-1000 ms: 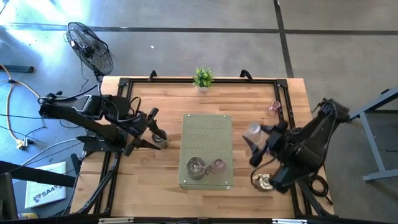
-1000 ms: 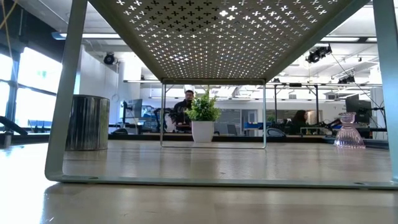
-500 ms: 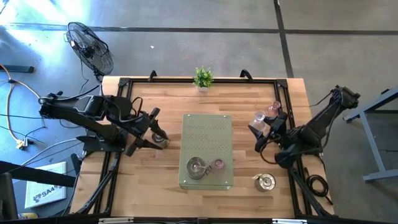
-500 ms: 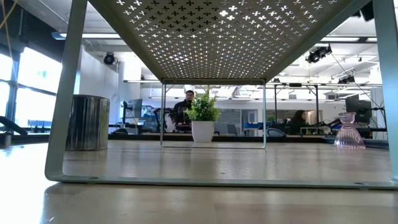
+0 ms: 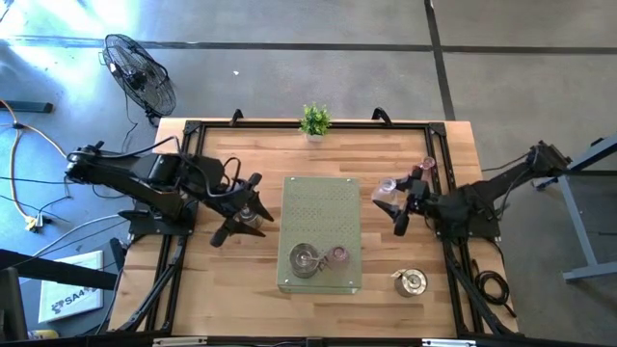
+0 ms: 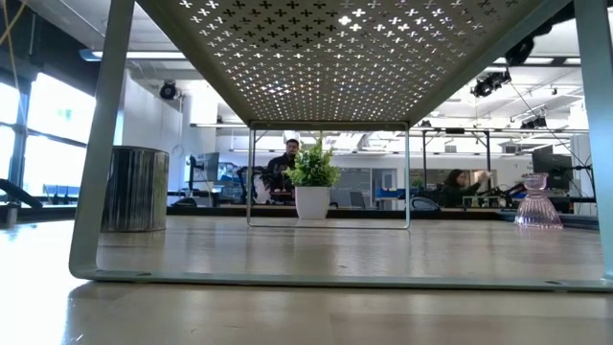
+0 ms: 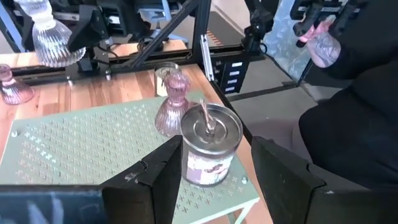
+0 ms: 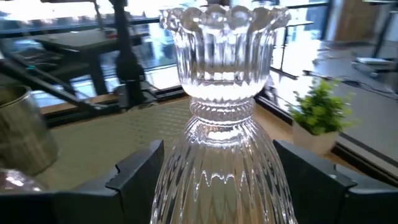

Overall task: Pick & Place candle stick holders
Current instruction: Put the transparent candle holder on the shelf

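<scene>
Now my right gripper [image 5: 397,204] has its fingers closed on a clear glass holder [image 8: 217,93], upright, just beside the green rack's [image 5: 321,198] right edge. My left gripper [image 5: 243,214] waits open-fingered and empty at the rack's left.

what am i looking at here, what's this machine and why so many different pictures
It is a robot with two dark arms at a wooden table, each ending in a two-finger gripper. One camera looks straight down, one sits at table height under a green rack, and one rides on each wrist.

The right gripper holds a clear glass candle holder above the table. The left gripper is open and holds nothing, beside a silver holder.

On the rack stand a silver holder and a pink one. Another pink one, another silver one and a small plant stand on the table.
</scene>
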`<state>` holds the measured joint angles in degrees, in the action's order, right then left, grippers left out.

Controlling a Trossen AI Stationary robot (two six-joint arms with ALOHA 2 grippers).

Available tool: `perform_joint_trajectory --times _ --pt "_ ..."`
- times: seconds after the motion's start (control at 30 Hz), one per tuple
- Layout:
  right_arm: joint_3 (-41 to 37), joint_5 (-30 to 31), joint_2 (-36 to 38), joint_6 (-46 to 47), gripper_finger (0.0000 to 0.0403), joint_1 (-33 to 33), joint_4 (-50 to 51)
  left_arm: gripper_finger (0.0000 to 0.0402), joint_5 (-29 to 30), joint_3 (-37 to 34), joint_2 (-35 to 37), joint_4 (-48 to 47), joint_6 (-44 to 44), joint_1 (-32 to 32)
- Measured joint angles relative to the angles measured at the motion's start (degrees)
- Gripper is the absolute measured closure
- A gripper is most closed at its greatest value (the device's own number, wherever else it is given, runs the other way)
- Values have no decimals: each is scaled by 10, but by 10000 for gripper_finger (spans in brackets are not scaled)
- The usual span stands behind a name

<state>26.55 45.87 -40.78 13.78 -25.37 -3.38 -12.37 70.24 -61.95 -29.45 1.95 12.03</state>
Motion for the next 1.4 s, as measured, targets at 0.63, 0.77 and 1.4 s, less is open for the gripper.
perform_joint_trajectory --times 0.63,0.77,1.4 --pt "-51 -402 -82 -82 128 206 -171 215 126 -10 0 64 24 115" --pt "-50 -450 -138 -92 128 210 -222 215 155 -35 0 106 28 147" --pt "-47 -533 -318 -80 128 210 -398 215 286 -91 0 202 12 195"
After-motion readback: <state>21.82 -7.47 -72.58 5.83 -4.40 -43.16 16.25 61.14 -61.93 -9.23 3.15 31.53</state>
